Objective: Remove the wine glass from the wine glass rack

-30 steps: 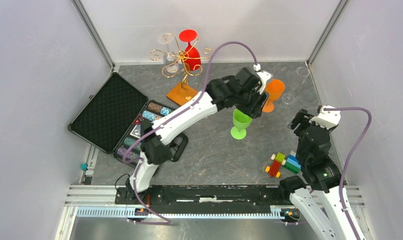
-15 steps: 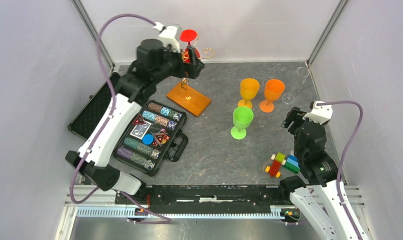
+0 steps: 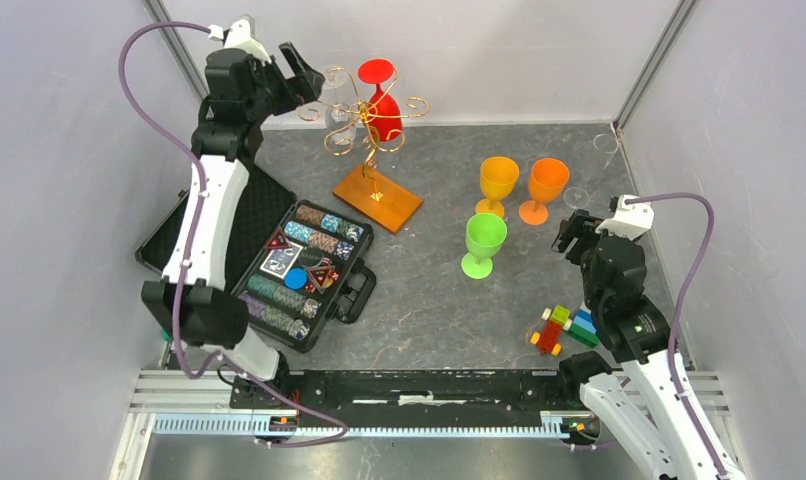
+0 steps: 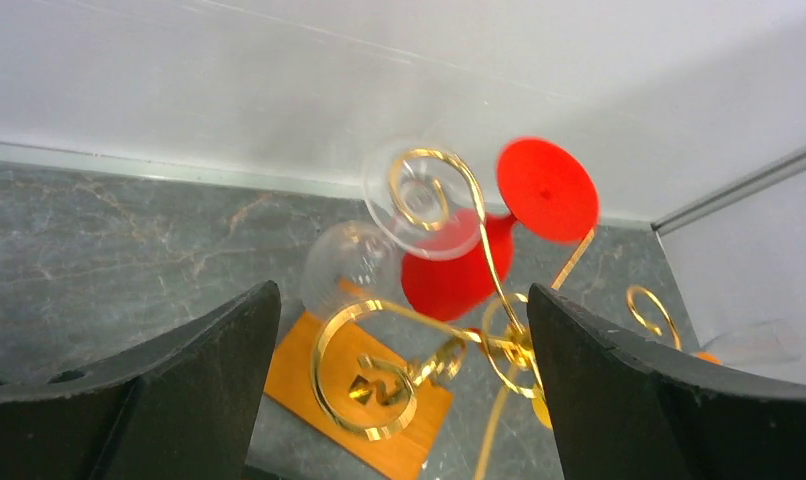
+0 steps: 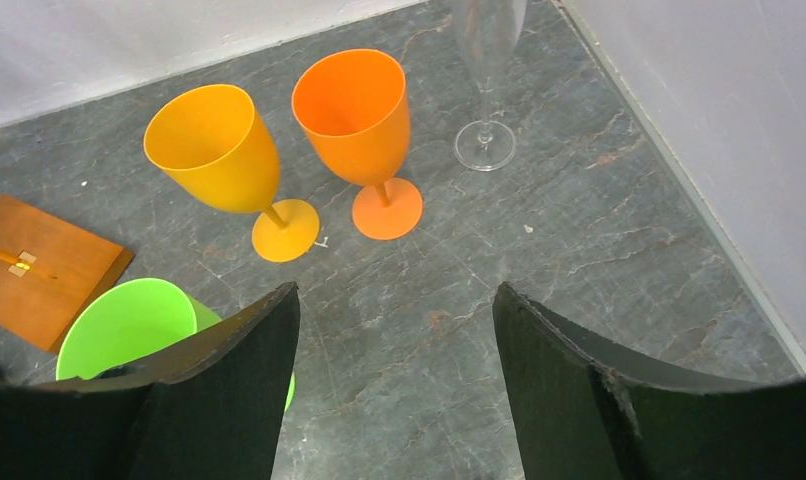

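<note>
1. Small coloured plastic blocks [image 3: 567,328] are lying in a cluster at the near right of the grey stone-patterned tabletop [image 3: 429,310], beside my right arm.

2. My right pincer [image 3: 574,235] is hovering just beyond them. Its jaws are standing apart and gripping nothing. Its black fingers [image 5: 219,400] are framing bare table in front of the goblets.

3. An open black case of poker chips [image 3: 299,265] is lying at the near left.

4. Three plastic goblets are standing upright at mid-table. The lime-green goblet [image 3: 482,243] is nearest, and the yellow-orange goblet [image 3: 497,183] and the orange goblet [image 3: 546,188] are standing side by side behind it. A clear flute glass [image 3: 577,197] is standing just right of the orange one.

5. The wine glass rack [image 3: 369,120], a gold wire tree with curled scroll arms, is rising on a thin stem from a flat orange-brown wooden base [image 3: 377,195] near the far wall.

6. Two glasses are hanging foot-up from the scrolls. The clear wine glass [image 3: 332,78] is on the left side and the red wine glass [image 3: 379,100] is just right of it.

7. My left pincer [image 3: 309,82] is hanging high at the far left, level with the top of the rack. Its jaws are spread wide and empty, and it is pointing at the rack. In its wrist view the clear wine glass [image 4: 351,262] is showing in the gap, ahead of the fingertips. The red wine glass [image 4: 449,280] is sitting behind it to the right. I cannot tell whether a fingertip is touching the clear foot.
</note>
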You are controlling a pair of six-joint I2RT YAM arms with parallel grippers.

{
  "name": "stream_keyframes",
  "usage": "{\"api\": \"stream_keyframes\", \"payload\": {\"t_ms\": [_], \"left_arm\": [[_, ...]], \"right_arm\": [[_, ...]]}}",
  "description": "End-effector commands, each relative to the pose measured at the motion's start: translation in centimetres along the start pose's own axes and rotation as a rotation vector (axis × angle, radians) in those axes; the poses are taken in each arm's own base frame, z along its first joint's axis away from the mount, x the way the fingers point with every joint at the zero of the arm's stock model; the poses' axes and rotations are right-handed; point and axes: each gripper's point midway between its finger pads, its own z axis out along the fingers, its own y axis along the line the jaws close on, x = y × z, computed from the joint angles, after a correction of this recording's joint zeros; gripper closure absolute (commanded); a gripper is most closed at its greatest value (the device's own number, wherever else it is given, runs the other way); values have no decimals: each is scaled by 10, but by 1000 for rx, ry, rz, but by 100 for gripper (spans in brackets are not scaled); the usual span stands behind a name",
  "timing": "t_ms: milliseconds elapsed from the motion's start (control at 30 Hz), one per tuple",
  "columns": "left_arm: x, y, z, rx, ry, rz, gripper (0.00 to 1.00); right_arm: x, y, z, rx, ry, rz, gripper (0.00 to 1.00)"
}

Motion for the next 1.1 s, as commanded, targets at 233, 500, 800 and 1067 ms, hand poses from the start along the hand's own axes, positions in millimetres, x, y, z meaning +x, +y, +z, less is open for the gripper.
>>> {"api": "stream_keyframes", "payload": {"t_ms": [233, 500, 800, 1067], "left_arm": [[-11, 13, 67, 172, 76, -165, 9], [-8, 24, 89, 311, 141, -335, 26], [-2, 15, 94, 400, 191, -424, 50], [4, 12, 97, 435, 228, -478, 58]], "right_arm": [[-19, 13, 0, -45, -41, 64, 33], [-21, 21, 0, -83, -40, 82, 34], [-23, 27, 0, -106, -31, 96, 37], [-16, 30, 1, -122, -18, 106, 36]]}}
